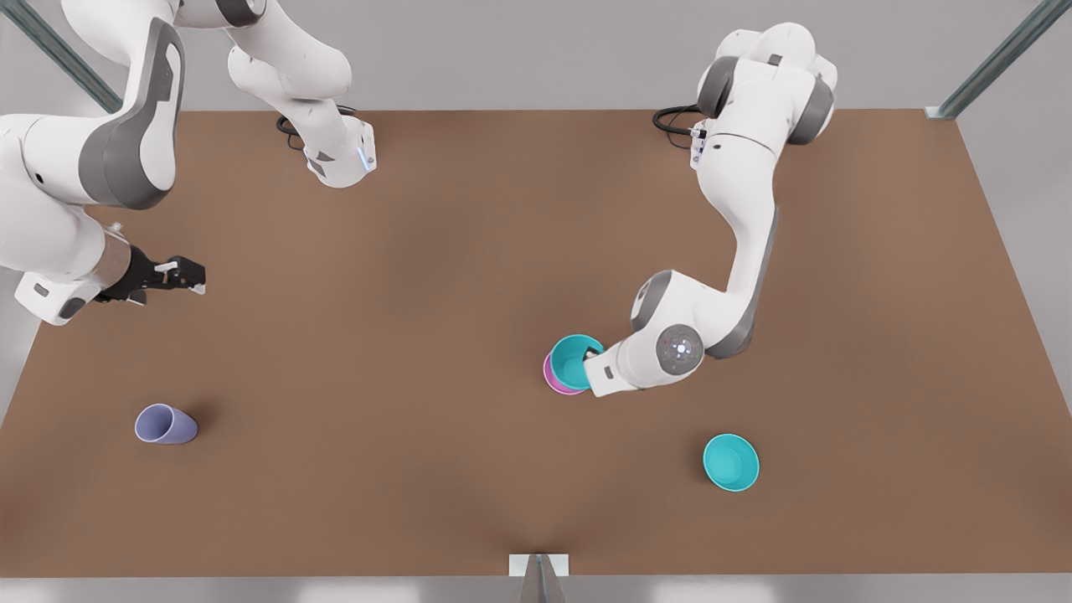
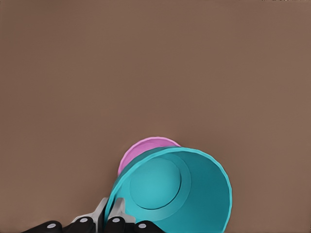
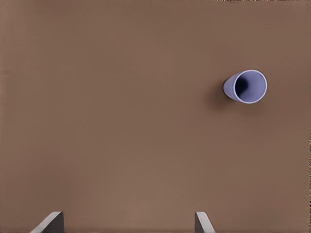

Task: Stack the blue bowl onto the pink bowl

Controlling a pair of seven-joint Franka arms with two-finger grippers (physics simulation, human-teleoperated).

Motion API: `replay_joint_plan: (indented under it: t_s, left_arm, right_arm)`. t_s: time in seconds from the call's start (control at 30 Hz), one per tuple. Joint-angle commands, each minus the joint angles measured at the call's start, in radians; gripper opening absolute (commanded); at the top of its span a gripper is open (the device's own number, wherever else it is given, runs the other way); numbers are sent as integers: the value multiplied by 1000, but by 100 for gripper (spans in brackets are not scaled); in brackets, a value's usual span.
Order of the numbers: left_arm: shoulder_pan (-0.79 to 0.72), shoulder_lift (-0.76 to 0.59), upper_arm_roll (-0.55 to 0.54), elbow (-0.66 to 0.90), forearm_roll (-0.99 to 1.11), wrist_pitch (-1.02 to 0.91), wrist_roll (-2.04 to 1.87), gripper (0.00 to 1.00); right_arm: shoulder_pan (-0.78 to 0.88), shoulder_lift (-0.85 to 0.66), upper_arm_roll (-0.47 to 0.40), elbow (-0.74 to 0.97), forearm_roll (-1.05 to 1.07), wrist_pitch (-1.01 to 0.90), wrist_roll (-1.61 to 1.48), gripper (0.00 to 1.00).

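Brown matte table [image 1: 469, 276], plain, grey floor around it, metal frame struts at the corners; no readable text or labels anywhere, just a small lit dot panel on one arm joint. Two white/grey Franka arms. Arm on front view's right = left arm, bent low over table mid-right; left gripper [image 1: 590, 355] clenched on rim of the blue bowl [image 1: 575, 361], one finger [image 2: 117, 211] inside the wall, other outside. In the left wrist view, blue bowl [image 2: 175, 191] is tilted, sitting over the pink bowl [image 2: 144, 148], pink rim peeking out past it; in the front view, pink bowl [image 1: 553, 378] shows as a crescent under blue one on its lower-left side. Can't tell if fully seated. Arm on front view's left = right arm, waiting at table edge; right gripper [image 1: 188, 275] off the surface, fingers spread apart, holding nothing; fingertips [image 3: 52, 221] visible w/ bare table between. 2nd teal bowl [image 1: 730, 461] upright, alone, well apart toward front view's lower right. Lavender cup [image 1: 165, 424] near lower left, also in right wrist view [image 3: 246, 86], mouth open toward the cam.
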Motion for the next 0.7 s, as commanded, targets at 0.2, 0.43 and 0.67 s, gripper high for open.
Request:
replay_joint_plan:
  t_s: [0.2,0.43,0.67]
  left_arm:
    - [-2,78,-18,5,-24,-18,-518,21]
    - [1,104,-18,5,-24,-18,-518,21]
    - [43,52,-20,9,-12,-94,-505,100]
  right_arm:
    - [-1,-2,0,-8,3,8,-56,100]
    - [-1,-2,0,-8,4,8,-57,100]
    - [-1,-1,0,-15,4,12,-57,100]
